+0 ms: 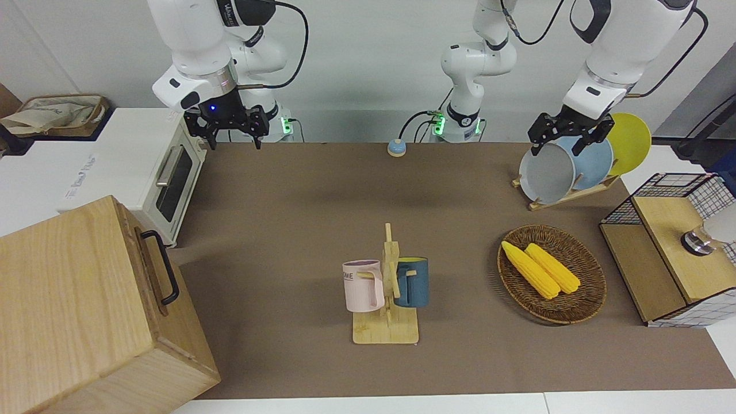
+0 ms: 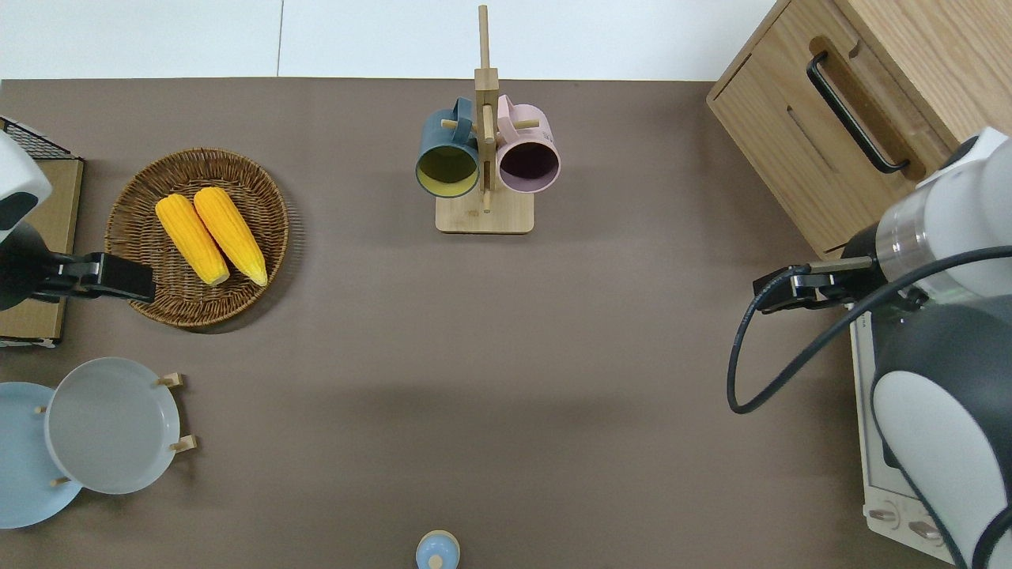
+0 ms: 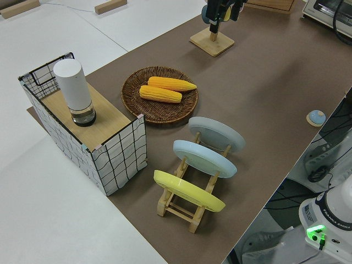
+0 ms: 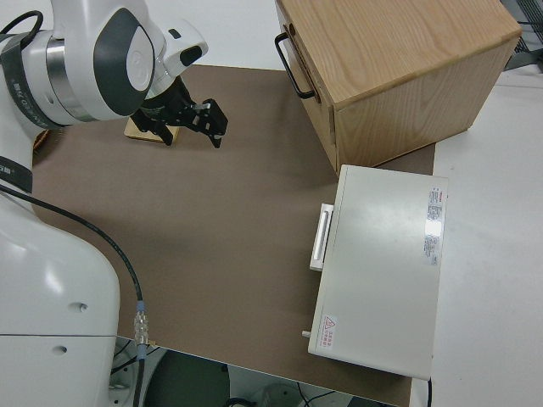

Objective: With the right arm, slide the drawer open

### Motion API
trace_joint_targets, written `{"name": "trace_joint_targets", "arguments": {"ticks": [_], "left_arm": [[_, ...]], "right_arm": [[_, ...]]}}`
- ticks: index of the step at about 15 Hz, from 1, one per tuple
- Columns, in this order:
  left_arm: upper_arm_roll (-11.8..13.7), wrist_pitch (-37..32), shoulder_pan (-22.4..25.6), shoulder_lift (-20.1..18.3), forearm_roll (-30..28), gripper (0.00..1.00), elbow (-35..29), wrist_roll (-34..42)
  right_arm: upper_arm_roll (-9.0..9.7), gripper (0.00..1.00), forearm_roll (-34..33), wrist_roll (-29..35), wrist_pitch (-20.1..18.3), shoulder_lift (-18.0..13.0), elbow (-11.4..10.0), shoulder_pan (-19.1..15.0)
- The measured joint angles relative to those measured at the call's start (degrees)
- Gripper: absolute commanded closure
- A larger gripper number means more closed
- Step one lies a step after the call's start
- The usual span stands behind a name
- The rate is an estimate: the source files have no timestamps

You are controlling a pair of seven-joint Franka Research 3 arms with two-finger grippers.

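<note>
Pale wood fills the corner nearest the front camera: the big box cabinet (image 1: 75, 305) sits at the right arm's end of the table, farther from the robots than the white toaster oven (image 1: 150, 164) just beside it. The drawer (image 2: 798, 134) in the cabinet's front looks fully pushed in, flush with the frame, and its black bar handle (image 2: 855, 111) is untouched.

The right arm (image 1: 195, 46) is raised, and its gripper (image 1: 227, 127) (a small blue light glows on the wrist just above it) hangs over the brown mat (image 2: 474, 356) beside the toaster oven's front, well apart from the handle. Its fingers stand apart with nothing between them, as the right side view also shows.

The left arm is parked; its gripper (image 1: 569, 133) has its fingers spread and holds nothing.

Mid-table, a wooden mug tree (image 1: 391, 287) carries a pink mug (image 1: 363, 286) and a dark blue mug (image 1: 413, 282). Toward the left arm's end lie a wicker basket (image 1: 586, 293) with two corn cobs (image 1: 540, 269), a plate rack (image 3: 187, 203) holding grey, blue and yellow plates, and a wire-mesh shelf (image 3: 118, 148) with a white cylinder (image 3: 76, 91) on top. A small blue knob (image 1: 396, 148) sits on the mat's edge nearest the robots.
</note>
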Motion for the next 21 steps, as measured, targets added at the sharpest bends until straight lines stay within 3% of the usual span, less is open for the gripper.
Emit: {"name": "trace_joint_targets", "arguments": {"ticks": [10,16,21], "left_arm": [[0.0,0.0,0.0,0.0,0.0,0.01,0.0,0.0],[0.0,0.0,0.0,0.0,0.0,0.01,0.0,0.0],[0.0,0.0,0.0,0.0,0.0,0.01,0.0,0.0]], "right_arm": [[-0.6,0.013,0.0,0.0,0.0,0.0,0.1,-1.2],[-0.53,0.013,0.1,0.0,0.0,0.0,0.0,-7.5],[-0.43,0.013,0.0,0.0,0.0,0.2,0.0,-8.5]]}}
